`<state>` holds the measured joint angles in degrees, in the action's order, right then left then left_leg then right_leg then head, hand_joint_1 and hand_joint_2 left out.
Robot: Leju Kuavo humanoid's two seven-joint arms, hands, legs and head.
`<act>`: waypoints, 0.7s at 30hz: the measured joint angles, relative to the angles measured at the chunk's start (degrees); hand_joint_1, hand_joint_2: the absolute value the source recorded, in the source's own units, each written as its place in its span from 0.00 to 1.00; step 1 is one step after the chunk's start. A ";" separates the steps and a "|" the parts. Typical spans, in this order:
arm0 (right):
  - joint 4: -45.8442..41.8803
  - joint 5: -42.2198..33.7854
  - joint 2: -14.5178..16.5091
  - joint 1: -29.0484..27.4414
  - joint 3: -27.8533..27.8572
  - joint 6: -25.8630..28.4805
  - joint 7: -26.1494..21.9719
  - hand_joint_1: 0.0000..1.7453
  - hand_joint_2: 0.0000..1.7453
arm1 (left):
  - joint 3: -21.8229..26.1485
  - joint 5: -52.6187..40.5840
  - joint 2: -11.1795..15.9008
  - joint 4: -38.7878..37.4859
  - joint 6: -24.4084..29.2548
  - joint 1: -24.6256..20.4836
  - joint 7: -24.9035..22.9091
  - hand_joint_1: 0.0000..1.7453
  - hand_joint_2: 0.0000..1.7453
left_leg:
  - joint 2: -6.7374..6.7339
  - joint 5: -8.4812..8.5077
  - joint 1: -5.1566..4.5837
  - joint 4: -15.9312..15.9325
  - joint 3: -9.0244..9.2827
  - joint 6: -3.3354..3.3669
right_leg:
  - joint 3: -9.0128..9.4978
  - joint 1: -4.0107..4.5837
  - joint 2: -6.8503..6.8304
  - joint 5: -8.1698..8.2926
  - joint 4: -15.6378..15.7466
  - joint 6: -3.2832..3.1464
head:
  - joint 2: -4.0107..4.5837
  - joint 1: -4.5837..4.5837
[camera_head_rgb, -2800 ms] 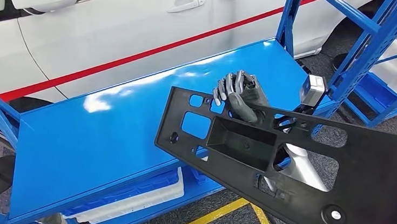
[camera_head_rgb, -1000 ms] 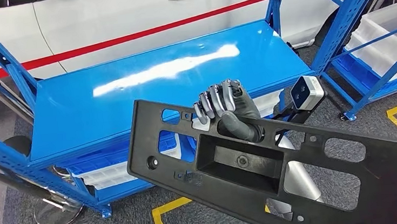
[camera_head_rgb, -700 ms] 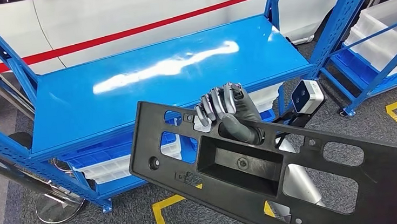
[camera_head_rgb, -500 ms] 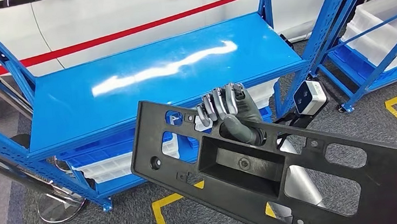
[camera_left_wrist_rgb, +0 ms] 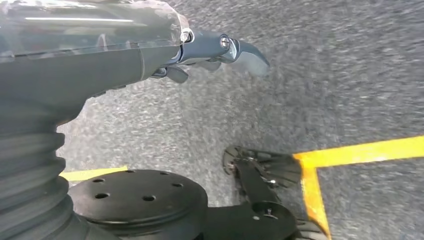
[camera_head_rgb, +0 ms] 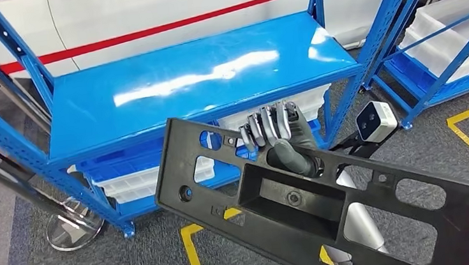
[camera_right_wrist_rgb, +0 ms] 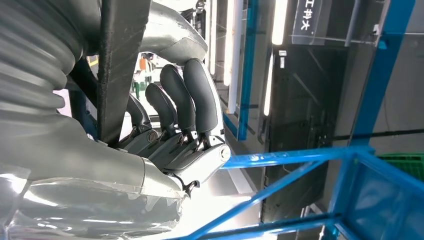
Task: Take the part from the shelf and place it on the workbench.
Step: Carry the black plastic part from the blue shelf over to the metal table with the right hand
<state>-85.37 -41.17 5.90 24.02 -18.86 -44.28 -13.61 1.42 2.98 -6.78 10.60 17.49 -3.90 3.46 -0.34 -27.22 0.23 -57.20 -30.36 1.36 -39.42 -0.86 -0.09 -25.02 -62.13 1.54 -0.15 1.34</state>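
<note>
Curling over the upper edge of the black plastic panel (camera_head_rgb: 328, 207), the right hand's fingers (camera_head_rgb: 268, 124) clamp it against the thumb, so the part hangs in the air, tilted, just clear of the blue shelf (camera_head_rgb: 170, 87). By my reckoning the carry is under way; next the robot must move away from the shelf and lower the panel flat onto the workbench. The right hand (camera_right_wrist_rgb: 165, 125) reaches forward through an opening, its silver forearm beneath. The left hand (camera_left_wrist_rgb: 210, 50) hangs over grey carpet, holding nothing, fingers loosely bent.
</note>
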 joint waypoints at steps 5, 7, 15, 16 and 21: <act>-0.20 -0.36 -0.51 -1.38 0.73 -0.49 -0.05 0.88 1.00 | 0.00 0.00 0.00 0.00 0.11 0.18 -0.14 0.00 1.00 | -0.16 2.25 -0.36 -0.34 -3.18 0.59 | -2.31 -0.06 0.03 -7.57 -12.97 0.44 | 0.01 -0.12; -0.22 -0.45 -0.65 -1.55 0.83 -0.79 -0.06 0.88 1.00 | 0.00 0.01 -0.05 0.00 0.47 0.23 -0.13 0.00 1.00 | -0.15 2.75 -0.42 -0.85 -4.33 0.43 | 2.09 -0.03 0.02 -4.95 -7.97 0.17 | 0.01 -0.13; -0.51 -0.87 -0.85 -1.72 1.00 -1.52 -0.14 0.88 1.00 | 0.00 0.10 -0.48 0.00 1.39 0.44 -0.17 0.00 1.00 | 0.03 2.48 -0.51 -2.83 -6.46 -1.99 | 8.01 0.31 -0.09 -2.79 3.73 -2.77 | -0.01 -0.02; -0.51 -0.90 -0.85 -1.74 1.00 -1.61 -0.14 0.88 1.00 | 0.00 0.11 -0.48 0.00 1.43 0.50 -0.19 0.00 1.00 | 0.07 0.37 -0.41 -5.02 -7.31 -2.37 | 7.54 0.17 -0.16 -2.29 3.86 -3.11 | -0.01 0.06; -0.49 -0.98 -1.02 -2.25 1.01 -1.75 -0.14 0.88 1.00 | 0.01 0.15 -0.48 0.00 1.56 0.53 -0.20 0.00 1.00 | 0.07 -5.41 0.02 -16.32 -8.78 -3.40 | 4.49 0.22 -0.22 -0.32 3.46 -3.32 | -0.01 0.20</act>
<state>-85.85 -42.16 4.88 21.77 -17.85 -46.03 -13.75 1.43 3.13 -7.26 10.60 19.05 -3.36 3.26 -0.27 -32.63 0.26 -73.51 -39.14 -2.03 -34.93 -0.65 -0.31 -25.34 -58.67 -1.78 -0.15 1.54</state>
